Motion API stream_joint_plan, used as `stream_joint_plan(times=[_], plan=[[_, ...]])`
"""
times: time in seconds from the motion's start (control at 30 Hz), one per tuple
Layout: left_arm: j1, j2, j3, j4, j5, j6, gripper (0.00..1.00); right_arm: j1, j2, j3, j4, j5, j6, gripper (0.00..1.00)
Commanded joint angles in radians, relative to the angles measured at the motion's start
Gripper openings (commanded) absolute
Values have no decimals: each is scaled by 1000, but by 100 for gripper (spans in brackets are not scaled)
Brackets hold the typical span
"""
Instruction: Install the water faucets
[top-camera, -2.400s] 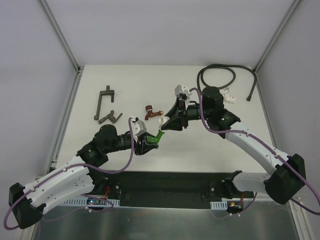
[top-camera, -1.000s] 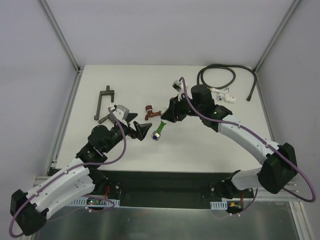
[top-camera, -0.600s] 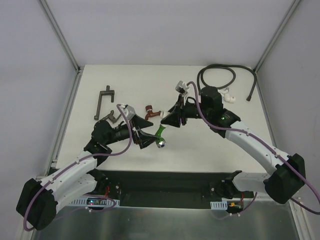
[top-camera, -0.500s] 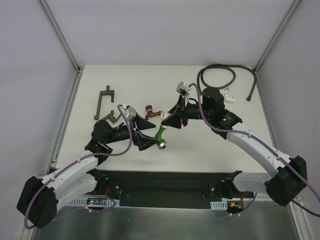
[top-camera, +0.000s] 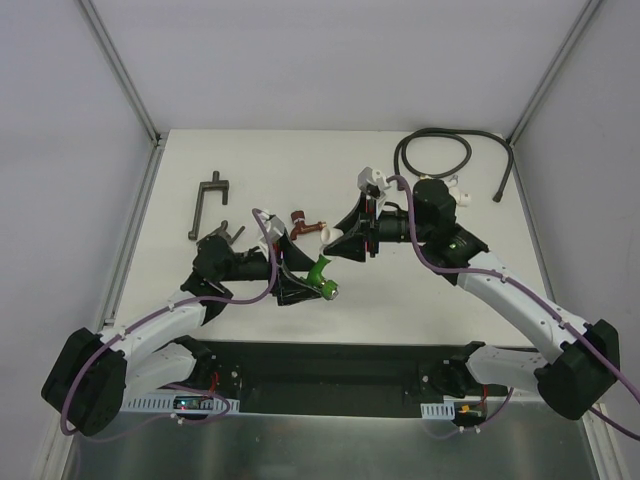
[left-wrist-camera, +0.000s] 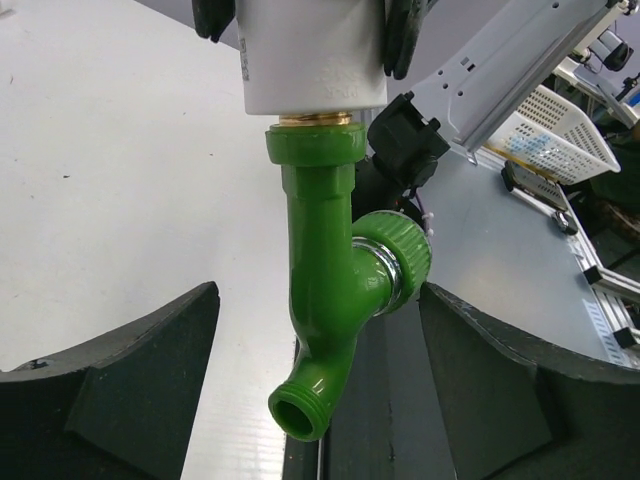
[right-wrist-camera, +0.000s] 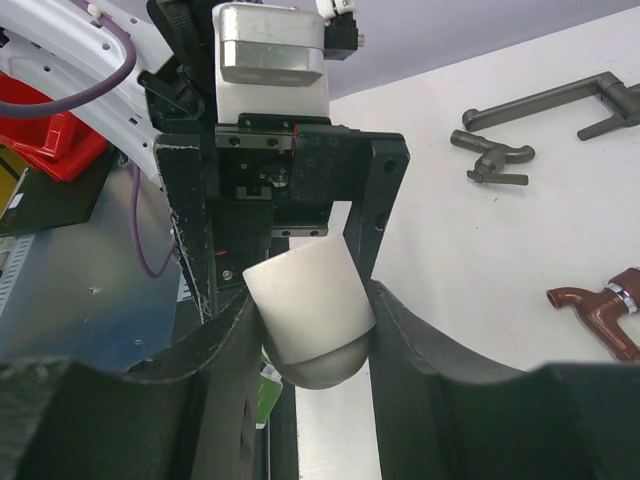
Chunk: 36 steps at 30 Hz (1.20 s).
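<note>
Closest to the arm bases, the left gripper is placed around the green faucet with its jaws apart. In the left wrist view its two black fingers stand on each side of the faucet with a clear gap, so it is open and not gripping. The green faucet is held up above the table, and its threaded end sits in the mouth of the white elbow fitting, where a brass-coloured ring shows at the joint. Its open spout points towards the left wrist camera. The right gripper is closed on this white fitting and presses it from both sides. A little farther, the dark red faucet lies on the table, just beside the right gripper. To its left lie the dark metal parts. At the far right corner, the black hose lies in a loop.
</note>
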Motion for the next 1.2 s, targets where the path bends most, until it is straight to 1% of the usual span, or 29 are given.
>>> stream_joint_plan(times=[0.0,0.03,0.1,0.13,0.2,0.23,0.3,0.33,0.37,0.4,0.47,0.5,0.53,0.6,0.63,0.7,0.73,0.83,0.87,0.93,0.97,1.0,1.03,1.07,1.13,1.17], plan=[[-13,4,40,80,32,-14,77,11,-40,11,100,-21,2,2],[-15,7,43,80,27,-17,71,14,-38,13,98,-16,3,2],[-19,11,43,75,4,-22,65,17,-38,13,98,4,6,1],[-19,12,46,69,-6,-19,57,19,-38,13,97,22,6,2],[-21,0,49,26,-49,-7,46,24,-35,19,80,37,3,2],[-22,-6,55,-1,-66,4,35,27,-35,22,58,62,-1,2],[-30,-40,63,-93,-138,51,24,39,-32,33,23,95,-29,2],[-35,-52,69,-128,-172,70,19,44,-29,46,-23,143,-39,2],[-39,-84,75,-164,-207,109,10,50,-27,57,-46,171,-55,2],[-53,-98,89,-254,-289,134,7,63,-23,65,-67,197,-78,2],[-76,-138,106,-348,-379,207,0,79,-14,88,-121,278,-93,2],[-94,-147,115,-421,-484,232,0,94,-6,97,-136,309,-95,2],[-131,-157,132,-457,-532,257,0,100,5,118,-165,371,-90,2],[-177,-160,158,-536,-643,315,0,119,31,140,-202,436,-79,2],[-227,-158,169,-558,-762,332,0,125,40,149,-225,494,-64,2],[-272,-134,198,-602,-876,378,0,134,66,169,-242,543,-44,2],[-306,-123,207,-635,-981,386,0,134,74,175,-258,588,-18,2],[-340,-85,228,-667,-1135,377,0,137,108,204,-304,669,25,2],[-366,-69,233,-670,-1230,377,0,137,121,207,-311,686,32,2],[-398,-48,251,-678,-1313,393,0,137,135,220,-330,723,45,2],[-433,-25,261,-687,-1394,398,0,137,149,223,-333,729,51,2],[-446,-14,280,-692,-1414,407,0,137,155,227,-331,731,51,2],[-455,-3,288,-693,-1422,418,2,137,160,227,-333,728,49,2],[-458,7,294,-695,-1413,418,16,137,164,229,-330,722,45,2],[-456,4,294,-693,-1373,409,31,133,164,223,-312,685,39,2],[-458,-9,291,-686,-1360,409,41,125,158,217,-302,670,34,2]])
